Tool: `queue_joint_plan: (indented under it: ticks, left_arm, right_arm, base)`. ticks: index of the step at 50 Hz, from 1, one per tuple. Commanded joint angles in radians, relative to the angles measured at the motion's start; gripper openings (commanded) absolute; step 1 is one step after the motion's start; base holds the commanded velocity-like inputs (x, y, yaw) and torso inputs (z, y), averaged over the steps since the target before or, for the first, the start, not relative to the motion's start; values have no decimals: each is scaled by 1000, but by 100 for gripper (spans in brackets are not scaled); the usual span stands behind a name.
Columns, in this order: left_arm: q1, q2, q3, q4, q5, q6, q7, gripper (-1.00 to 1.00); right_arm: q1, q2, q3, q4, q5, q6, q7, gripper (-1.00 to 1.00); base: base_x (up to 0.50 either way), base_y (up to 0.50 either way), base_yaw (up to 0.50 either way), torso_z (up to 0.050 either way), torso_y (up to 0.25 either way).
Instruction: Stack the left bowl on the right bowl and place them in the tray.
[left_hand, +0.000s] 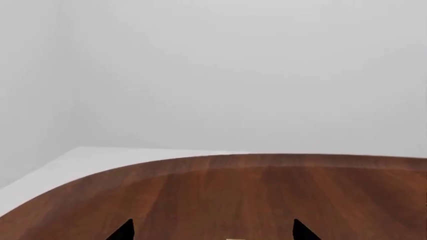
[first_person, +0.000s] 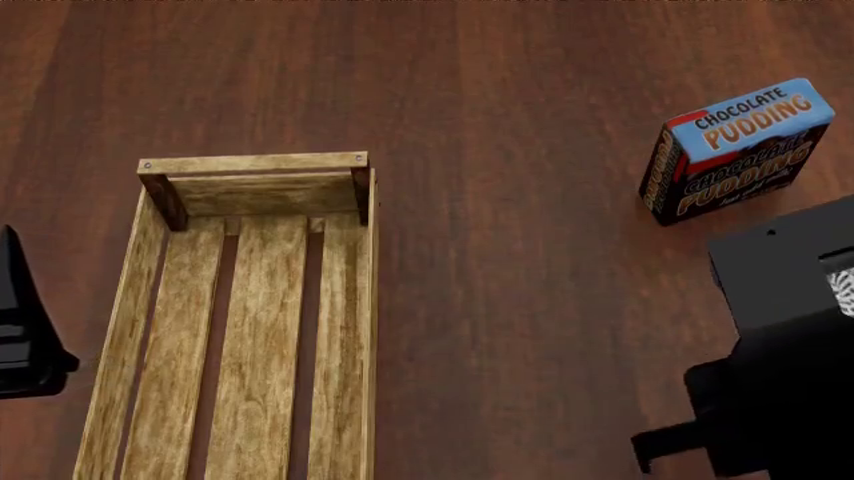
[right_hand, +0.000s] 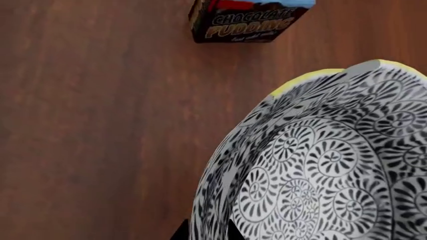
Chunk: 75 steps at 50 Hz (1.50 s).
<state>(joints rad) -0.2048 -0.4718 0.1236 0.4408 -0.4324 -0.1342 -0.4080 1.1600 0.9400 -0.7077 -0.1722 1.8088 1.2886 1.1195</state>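
Overhead, pale slatted tray lies empty on dark wood counter; pudding box well apart to its right. Right wrist view: black-and-white swirl-patterned bowl, yellow rim peeking behind, apparently stacked; right pincer grips its rim. Left pincer open, holding nothing. Risk: edge-only grip lets bowls tilt, slip, or clip tray's tall end board.

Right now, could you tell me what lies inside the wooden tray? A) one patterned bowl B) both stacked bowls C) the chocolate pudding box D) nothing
D: in the head view the tray shows only bare slats, while the chocolate pudding box stands apart on the table.
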Motion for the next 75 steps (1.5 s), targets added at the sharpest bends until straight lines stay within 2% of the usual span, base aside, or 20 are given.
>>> queue_joint_plan:
  ticks: [1,17,43,53,75]
  left_arm:
    - [10,-11,-14,31,-18,-8,-7,100]
    - [19,-18,-31,39,-39,1,-6,100]
    - [22,-19,-37,31,-49,14,-4,100]
    - [27,-25,-46,43,-60,12,-8,100]
    - [39,-30,-50,57,-68,18,-9,100]
  right_arm:
    - [124,-92,-42,48,-41,82,13,-100]
    - [229,-222,-112,115,-165,122,-100,-100]
    - [399,-347,-375,112,-568,68,-550,-100]
    - [441,-388,-432,125,-634,15,-664,-100]
    - [533,-479,-514,94,-703,-27,-792,-100]
  base:
    - [0,0,0,0,0]
    - [0,0,0,0,0]
    - [0,0,0,0,1]
    - [0,0,0,0,1]
    - [0,0,0,1,1]
